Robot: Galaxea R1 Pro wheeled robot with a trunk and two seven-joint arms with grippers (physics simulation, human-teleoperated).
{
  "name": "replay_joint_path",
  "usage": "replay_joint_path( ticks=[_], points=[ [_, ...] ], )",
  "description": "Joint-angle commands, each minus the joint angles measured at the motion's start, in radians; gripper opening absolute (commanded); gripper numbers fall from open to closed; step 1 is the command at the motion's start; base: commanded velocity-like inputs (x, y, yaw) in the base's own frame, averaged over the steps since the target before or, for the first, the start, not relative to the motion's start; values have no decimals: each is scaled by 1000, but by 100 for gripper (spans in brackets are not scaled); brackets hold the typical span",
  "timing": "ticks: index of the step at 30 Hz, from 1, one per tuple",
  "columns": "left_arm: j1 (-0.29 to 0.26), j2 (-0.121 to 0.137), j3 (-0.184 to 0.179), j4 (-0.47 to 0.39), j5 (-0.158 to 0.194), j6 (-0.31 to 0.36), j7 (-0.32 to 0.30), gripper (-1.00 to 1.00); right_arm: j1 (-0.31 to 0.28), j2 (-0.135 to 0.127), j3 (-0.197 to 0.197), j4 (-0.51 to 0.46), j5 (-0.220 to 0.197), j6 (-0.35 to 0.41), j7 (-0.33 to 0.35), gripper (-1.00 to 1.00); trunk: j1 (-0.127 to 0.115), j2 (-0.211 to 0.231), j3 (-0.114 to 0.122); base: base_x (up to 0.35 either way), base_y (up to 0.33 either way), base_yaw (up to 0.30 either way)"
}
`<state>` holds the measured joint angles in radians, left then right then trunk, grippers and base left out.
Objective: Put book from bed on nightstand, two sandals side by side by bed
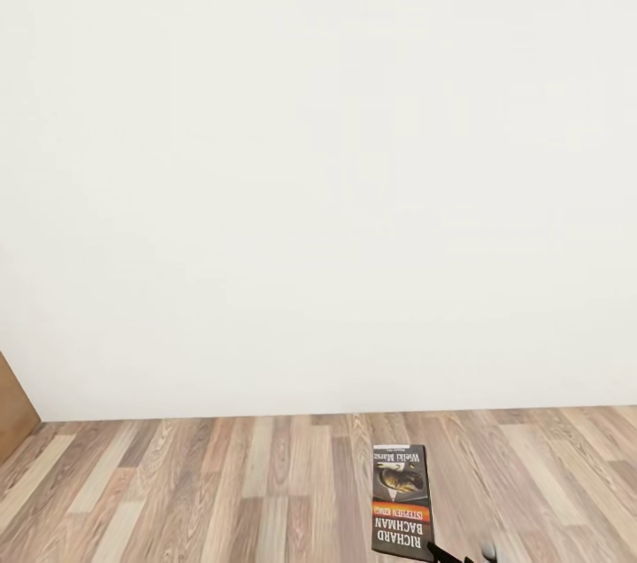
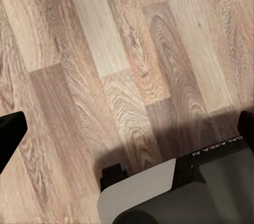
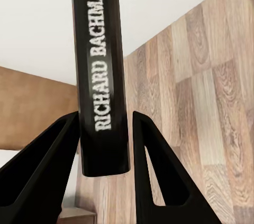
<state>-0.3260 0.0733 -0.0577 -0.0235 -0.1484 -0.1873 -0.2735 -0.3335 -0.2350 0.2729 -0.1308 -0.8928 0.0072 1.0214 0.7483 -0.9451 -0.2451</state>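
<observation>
**Book held above the floor**

The book is clamped by its spine between the right gripper fingers, above the wooden floor, before a white wall. The left gripper is seen spread wide, apparently empty.

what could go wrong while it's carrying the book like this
The right gripper pinches only the book by its spine end, so most of it sticks out past the jaws and it could pivot or slip out over the wood floor. The head view faces a blank wall, with no nightstand visible to aim for.
</observation>
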Motion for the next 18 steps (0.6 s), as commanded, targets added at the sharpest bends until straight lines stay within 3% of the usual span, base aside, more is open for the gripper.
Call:
replay_joint_path(
  ticks=[1,18],
  points=[
    [-1,0,-5,1,-5,-6,0,100,-1,0,5,0,-11,0,2,-100,1,-1,-1,326,0,0],
    [-1,0,-5,1,-5,-6,0,100,-1,-1,5,0,-11,0,2,-100,1,-1,-1,326,0,0]
  ],
)
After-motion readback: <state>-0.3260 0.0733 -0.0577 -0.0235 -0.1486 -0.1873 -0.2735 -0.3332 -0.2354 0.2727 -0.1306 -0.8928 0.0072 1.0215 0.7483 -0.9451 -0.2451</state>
